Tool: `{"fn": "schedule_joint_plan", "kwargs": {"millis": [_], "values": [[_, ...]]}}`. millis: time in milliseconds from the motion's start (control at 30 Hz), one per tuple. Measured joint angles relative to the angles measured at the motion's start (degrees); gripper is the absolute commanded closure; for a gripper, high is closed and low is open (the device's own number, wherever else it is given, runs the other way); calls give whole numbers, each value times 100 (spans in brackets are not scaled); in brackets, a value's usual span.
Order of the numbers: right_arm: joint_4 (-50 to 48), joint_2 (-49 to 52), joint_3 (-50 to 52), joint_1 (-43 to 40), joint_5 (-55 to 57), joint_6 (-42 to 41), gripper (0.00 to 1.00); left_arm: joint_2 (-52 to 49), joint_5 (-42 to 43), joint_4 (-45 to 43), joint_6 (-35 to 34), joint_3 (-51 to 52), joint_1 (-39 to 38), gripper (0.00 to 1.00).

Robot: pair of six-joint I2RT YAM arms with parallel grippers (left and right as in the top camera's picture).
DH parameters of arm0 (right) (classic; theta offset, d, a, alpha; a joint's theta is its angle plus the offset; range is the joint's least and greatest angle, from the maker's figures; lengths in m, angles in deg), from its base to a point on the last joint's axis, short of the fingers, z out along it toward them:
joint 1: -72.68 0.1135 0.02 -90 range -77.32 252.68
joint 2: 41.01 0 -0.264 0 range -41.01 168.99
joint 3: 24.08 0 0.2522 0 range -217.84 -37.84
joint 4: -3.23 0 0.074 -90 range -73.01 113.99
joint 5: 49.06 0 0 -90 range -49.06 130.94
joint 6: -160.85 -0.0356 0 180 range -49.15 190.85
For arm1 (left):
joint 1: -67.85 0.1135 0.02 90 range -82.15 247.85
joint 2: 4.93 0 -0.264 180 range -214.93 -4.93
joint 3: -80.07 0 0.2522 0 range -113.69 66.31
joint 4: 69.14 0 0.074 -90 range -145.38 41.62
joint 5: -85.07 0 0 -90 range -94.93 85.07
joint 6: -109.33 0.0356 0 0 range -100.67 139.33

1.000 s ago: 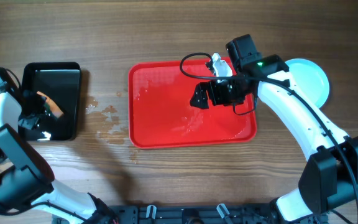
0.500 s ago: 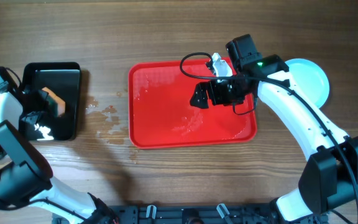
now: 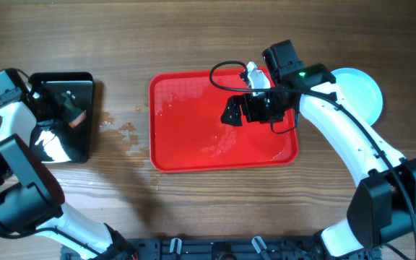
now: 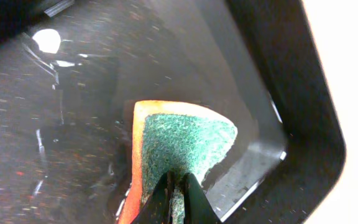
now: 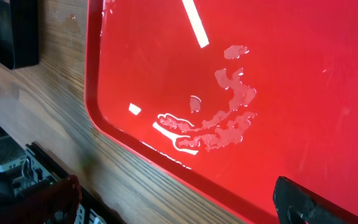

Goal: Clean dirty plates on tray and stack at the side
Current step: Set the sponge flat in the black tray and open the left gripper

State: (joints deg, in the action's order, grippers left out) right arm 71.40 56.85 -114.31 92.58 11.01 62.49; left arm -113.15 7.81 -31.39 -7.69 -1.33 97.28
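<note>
Sponge (image 4: 185, 143) is what the left gripper (image 4: 178, 200) has hold of. Its 2 fingertips are pinched narrow on the lower edge, with the green scrub face turned toward the wrist camera and an orange rim showing along the far side. The gripper hangs inside the black bin (image 4: 291, 81), and the bin's wet, shiny floor lies just beyond the sponge, the raised wall off to one side of it. From overhead the sponge looks lifted off the floor, though I can't be sure whether it touches.

Over on the other arm, the right gripper (image 3: 231, 113) hovers above the red tray (image 3: 172, 94), over the half of it nearer its own arm. Directly below and ahead of it, thin patches of water (image 5: 229, 121) glisten on the red floor. 2 dark fingertips poke into the wrist view, far apart, so those jaws are wide open.

Behind that gripper, past its wrist and off the tray, a pale aqua plate (image 3: 358, 92) sits on the wooden table (image 3: 193, 36), partly covered by the arm. How many lie under it I cannot tell. Between bin and tray, a few wet spots (image 3: 125, 131) mark the wood.
</note>
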Motion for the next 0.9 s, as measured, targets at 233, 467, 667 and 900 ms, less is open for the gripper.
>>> {"fn": "schedule_joint_plan", "kwargs": {"millis": [233, 467, 667, 900], "values": [[0, 0, 0, 0, 0, -39, 0, 42, 111, 125, 20, 0, -15, 96], [-28, 0, 0, 0, 0, -52, 0, 671, 177, 197, 22, 7, 59, 96], [-24, 0, 0, 0, 0, -59, 0, 706, 116, 463, 22, 9, -7, 96], [-22, 0, 0, 0, -2, -79, 0, 470, -267, 186, 42, 234, -199, 93]]}}
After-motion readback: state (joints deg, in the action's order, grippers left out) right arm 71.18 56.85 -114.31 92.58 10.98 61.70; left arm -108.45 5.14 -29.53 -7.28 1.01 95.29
